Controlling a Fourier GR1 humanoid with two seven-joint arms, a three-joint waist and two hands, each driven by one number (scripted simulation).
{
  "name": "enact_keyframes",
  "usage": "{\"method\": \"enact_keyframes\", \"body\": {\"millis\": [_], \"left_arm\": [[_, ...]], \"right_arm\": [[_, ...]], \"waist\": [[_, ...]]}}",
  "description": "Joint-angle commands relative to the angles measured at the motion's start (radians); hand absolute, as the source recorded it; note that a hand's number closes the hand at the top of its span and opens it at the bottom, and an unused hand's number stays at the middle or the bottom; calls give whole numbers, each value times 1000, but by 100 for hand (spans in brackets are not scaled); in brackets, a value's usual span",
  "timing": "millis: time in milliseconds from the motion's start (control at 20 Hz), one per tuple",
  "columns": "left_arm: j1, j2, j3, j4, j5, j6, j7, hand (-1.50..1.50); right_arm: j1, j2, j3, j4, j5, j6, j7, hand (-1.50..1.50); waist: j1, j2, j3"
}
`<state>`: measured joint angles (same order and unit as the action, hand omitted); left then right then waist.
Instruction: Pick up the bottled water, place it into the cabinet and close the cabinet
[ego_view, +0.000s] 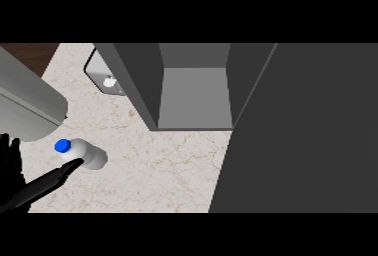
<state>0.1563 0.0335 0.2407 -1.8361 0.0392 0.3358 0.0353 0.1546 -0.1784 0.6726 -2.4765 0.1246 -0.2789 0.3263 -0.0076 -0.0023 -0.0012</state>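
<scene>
A white plastic water bottle with a blue cap (81, 153) stands on the beige marble table (162, 175), left of the open dark grey cabinet (193, 90). The cabinet's wide door (303, 140) swings out at the right. The black left hand (33, 185) sits at the lower left, fingers straight, 1 fingertip touching the bottle's side.

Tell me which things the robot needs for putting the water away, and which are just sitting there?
Needed for the job:
- white plastic water bottle with a blue cap, standing on the counter
- open dark grey cabinet with its big door swung out
- black left hand, fingers straight, touching the bottle

Just there:
- beige marbled counter
- large grey appliance at left
- small grey object with a white knob behind the cabinet
</scene>
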Motion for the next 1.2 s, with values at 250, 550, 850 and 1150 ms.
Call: {"method": "enact_keyframes", "body": {"millis": [250, 550, 850, 1150], "left_arm": [[-74, 4, 28, 264, 53, -67, -172, -150], [-112, -33, -23, 371, 54, -25, -257, -150], [-163, -15, 60, 625, 110, -77, -450, -150], [-216, -33, -1, 775, 134, 10, -574, -150]], "right_arm": [[7, -28, 26, -86, 110, -34, 28, -150], [16, -49, 85, -75, 154, -58, 16, -150], [22, -84, 36, -74, 88, -66, -27, -150], [-39, -45, 103, -46, 161, -101, 46, -150]], "waist": [[-1, 1, 0], [-2, 0, 1], [-5, 2, 0], [-3, 1, 0]]}}
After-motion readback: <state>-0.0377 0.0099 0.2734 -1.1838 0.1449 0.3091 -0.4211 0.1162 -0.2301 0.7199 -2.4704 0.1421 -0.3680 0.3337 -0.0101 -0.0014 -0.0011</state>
